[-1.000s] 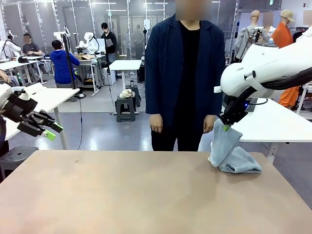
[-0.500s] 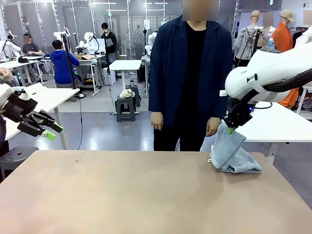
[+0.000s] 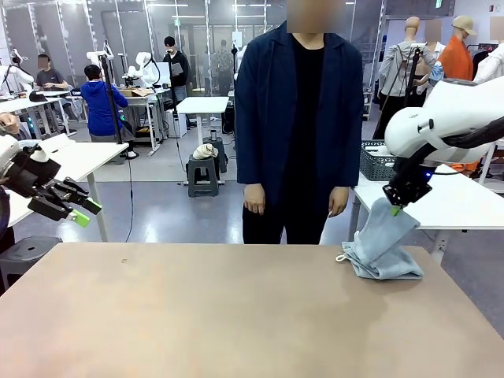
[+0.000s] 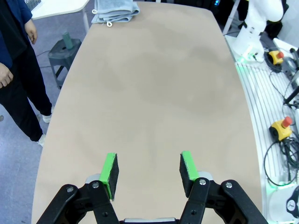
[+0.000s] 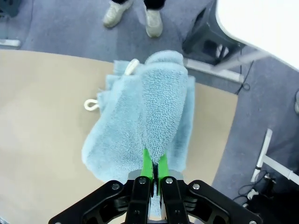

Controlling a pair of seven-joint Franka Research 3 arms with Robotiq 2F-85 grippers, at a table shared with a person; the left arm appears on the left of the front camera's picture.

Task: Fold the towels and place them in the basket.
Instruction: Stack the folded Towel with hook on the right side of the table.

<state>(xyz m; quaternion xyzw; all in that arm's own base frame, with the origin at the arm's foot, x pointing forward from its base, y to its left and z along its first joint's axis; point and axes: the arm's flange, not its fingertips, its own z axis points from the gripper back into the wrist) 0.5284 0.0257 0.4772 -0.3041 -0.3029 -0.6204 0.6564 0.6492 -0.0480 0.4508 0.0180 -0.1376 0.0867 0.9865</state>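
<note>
Front view shows our right gripper (image 3: 396,208) pinching a towel (image 3: 383,244) above the table's (image 3: 197,315) far right corner, left gripper (image 3: 79,213) parted and empty; next we judge folding.

Bright, even indoor light all round, coming from overhead, and the hall behind looks as well lit as the foreground. The table (image 3: 236,315) reads as a flat matte tan with no glare on it, just faint mottling in the left wrist view. Shadows are soft and weak: a pale smudge under the towels (image 3: 383,250) and nothing hard-edged anywhere. The front view is sharp across the table and a little softer in the far background. Both wrist views bend at the edges, the table outline curving in that wide-angle way. In the right wrist view the terry pile is crisp, and the floor beyond is slightly soft.
</note>
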